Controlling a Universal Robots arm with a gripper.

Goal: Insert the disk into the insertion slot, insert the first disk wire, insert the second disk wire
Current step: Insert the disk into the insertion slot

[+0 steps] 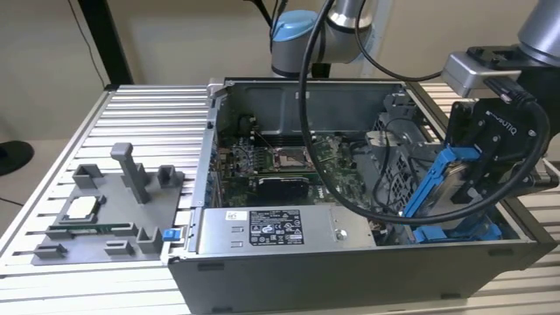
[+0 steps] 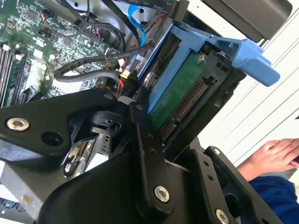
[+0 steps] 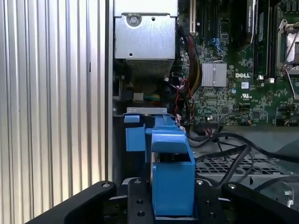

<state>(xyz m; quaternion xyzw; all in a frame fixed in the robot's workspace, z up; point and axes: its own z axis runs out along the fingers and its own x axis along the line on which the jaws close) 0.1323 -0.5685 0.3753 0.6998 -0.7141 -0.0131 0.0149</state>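
While the gripper (image 1: 477, 178) clenches the tilted disk (image 1: 444, 178), I'd square it first. The insertion slot (image 1: 394, 174) sits at its six o'clock in the exterior view.

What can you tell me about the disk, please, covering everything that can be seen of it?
The disk is a flat rectangular drive clipped in a bright blue plastic carrier with tabbed ends. In the second wrist view its green circuit-board face and a row of connector contacts show. The hand is shut on it, clamping both broad sides. In the exterior view it stands on edge, tilted, above the computer case's end on that view's right, not seated in a bay.
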